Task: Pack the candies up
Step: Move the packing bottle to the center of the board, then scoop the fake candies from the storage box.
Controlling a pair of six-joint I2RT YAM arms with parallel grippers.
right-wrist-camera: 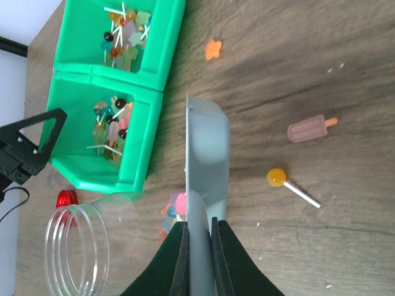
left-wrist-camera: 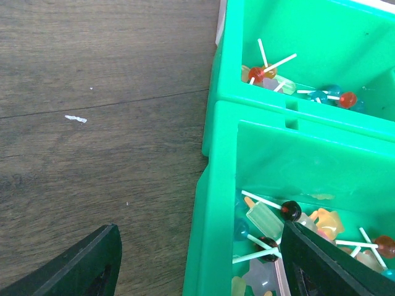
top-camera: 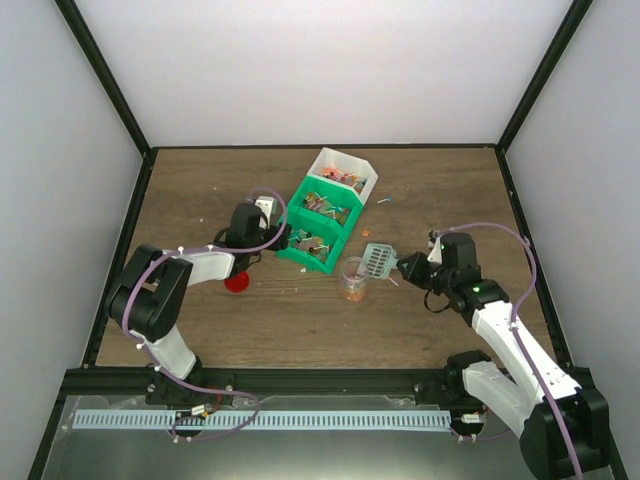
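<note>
Candies (left-wrist-camera: 276, 217) in mixed colours, some on white sticks, lie in two green bins (left-wrist-camera: 216, 185). My left gripper (left-wrist-camera: 197, 274) is open and straddles the near bin's side wall, with one finger over the table and one over the candies. My right gripper (right-wrist-camera: 199, 246) is shut on the handle of the pale blue-green scoop (right-wrist-camera: 207, 145). The scoop's head (top-camera: 377, 261) hangs just above and to the right of a clear jar (top-camera: 352, 280). A few candies (right-wrist-camera: 176, 206) lie in the jar's bottom.
A white bin (top-camera: 345, 172) of candies stands behind the green bins (top-camera: 316, 225). The red jar lid (top-camera: 237, 282) lies left of the jar. Loose on the table are an orange gummy (right-wrist-camera: 213, 49), a pink popsicle sweet (right-wrist-camera: 308, 129) and a yellow lollipop (right-wrist-camera: 278, 177).
</note>
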